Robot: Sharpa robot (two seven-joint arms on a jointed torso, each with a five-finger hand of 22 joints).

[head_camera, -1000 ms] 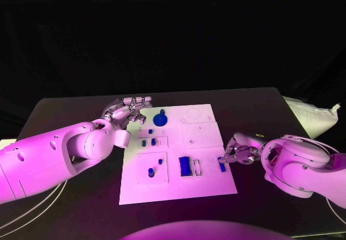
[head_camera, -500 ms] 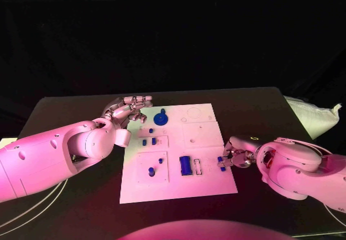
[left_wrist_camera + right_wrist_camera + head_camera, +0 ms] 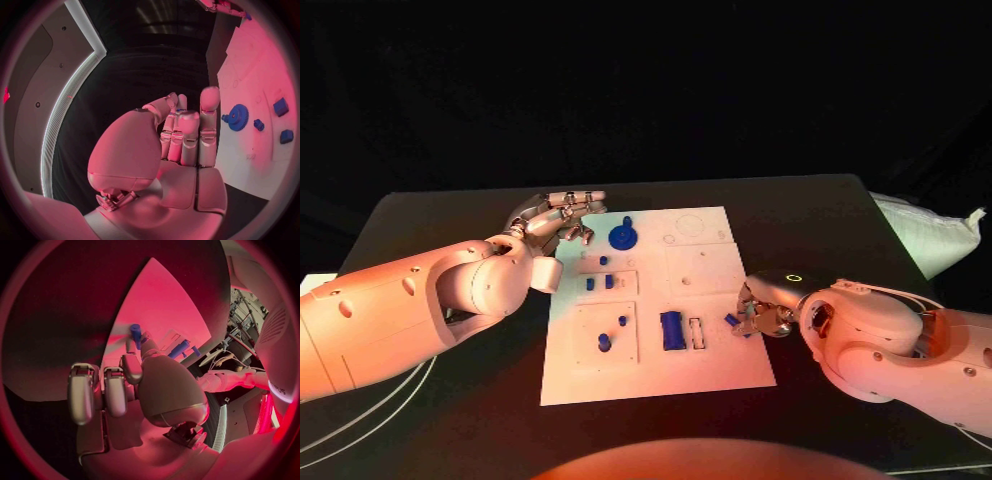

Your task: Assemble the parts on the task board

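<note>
The white task board (image 3: 704, 270) lies mid-table. My right hand (image 3: 764, 312) is at its right edge and pinches a small blue peg (image 3: 733, 320) just over the board; the right wrist view shows the peg (image 3: 135, 330) held at the fingertips above the board (image 3: 156, 305). My left hand (image 3: 560, 222) hovers at the board's far left corner with nothing in it, close to a blue gear (image 3: 622, 238). In the left wrist view the gear (image 3: 237, 116) lies just past the fingers (image 3: 209, 100). A long blue block (image 3: 672, 330) and small blue pieces (image 3: 603, 342) sit on the board.
A white bag (image 3: 927, 235) lies at the table's far right edge. Cables (image 3: 358, 420) hang off the near left side. The black table (image 3: 819, 215) stretches round the board.
My right hand has shifted a little to the left and down with the blue peg, further over the board's edge. The left hand has stayed put.
</note>
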